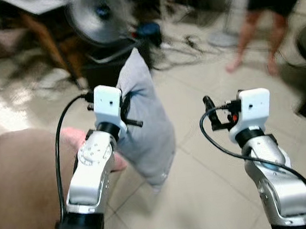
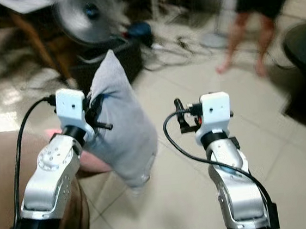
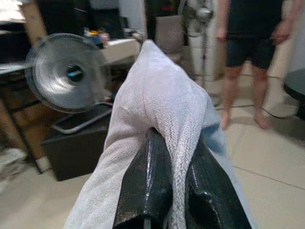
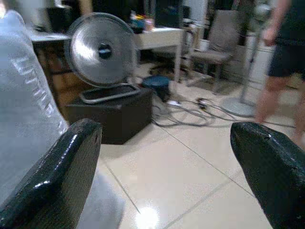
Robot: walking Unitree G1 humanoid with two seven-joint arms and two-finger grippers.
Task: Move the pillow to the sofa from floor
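We saw the left tool [image 3: 176,191] clamped on a fold of the grey pillow [image 1: 146,126], its two black fingers [image 3: 147,186] pinching the fabric between them. The pillow hung clear of the tiled floor [image 1: 214,179], upright and sagging below the grip, which we judged a sensible hold: a pinched edge lets a soft thing dangle freely for carrying. The right tool [image 4: 167,162] stood spread wide and empty, raised beside the pillow but apart from it, perhaps ready to steady the load. The brown sofa [image 1: 18,183] lay low at the robot's left, just beside the left arm, with something pink [image 1: 76,139] on it. We took the lift as done and the swing over the sofa as the part remaining. Beyond stood a round fan [image 1: 98,13] on a black box [image 4: 112,112], a desk [image 4: 157,36], and a person [image 1: 270,4] well apart.
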